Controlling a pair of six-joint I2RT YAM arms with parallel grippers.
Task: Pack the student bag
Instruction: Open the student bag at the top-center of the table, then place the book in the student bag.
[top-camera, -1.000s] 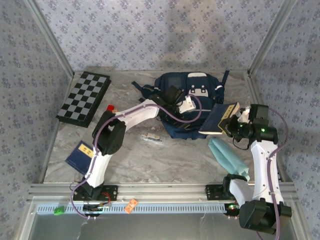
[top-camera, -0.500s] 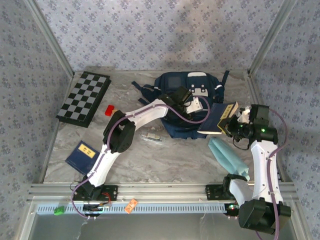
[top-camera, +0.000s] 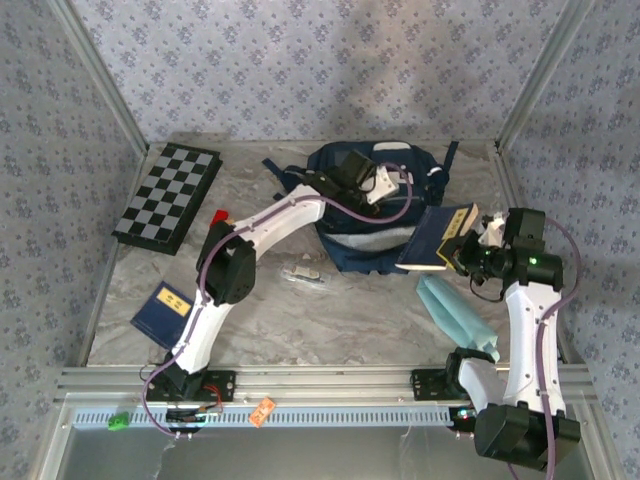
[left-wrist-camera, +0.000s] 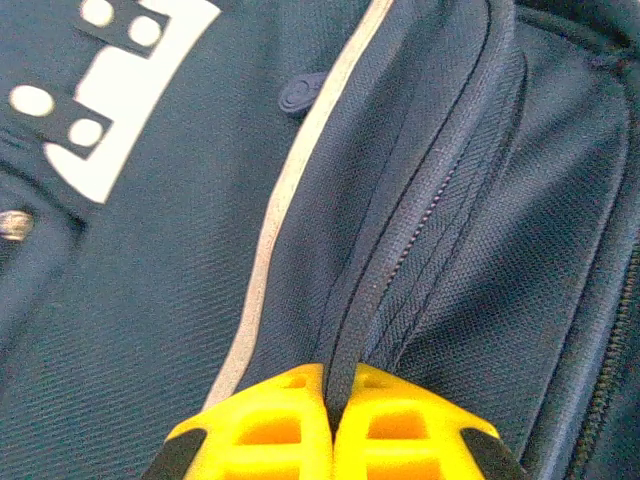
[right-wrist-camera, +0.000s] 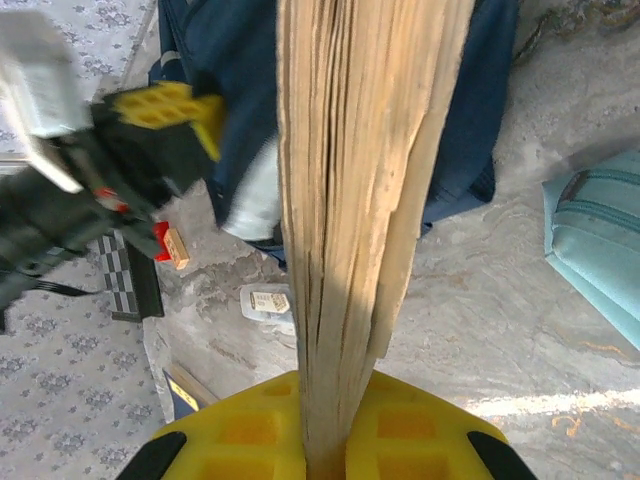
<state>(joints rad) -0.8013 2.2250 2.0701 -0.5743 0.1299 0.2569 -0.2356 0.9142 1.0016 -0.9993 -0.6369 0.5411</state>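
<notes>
Navy student bag fabric is newly pinched in the left gripper; right gripper clamps a book, awaiting an opening.

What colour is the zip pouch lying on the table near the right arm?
Light teal. The zip pouch shows best in the top external view.

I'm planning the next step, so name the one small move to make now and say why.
Probably lift the pinched fold to spread the zip seam of the large navy blue fabric backpack. The left arm's yellow fingers are shut on that fold, the right arm's fingers hold a navy-covered book beside the bag, and no wide opening is visible.
</notes>
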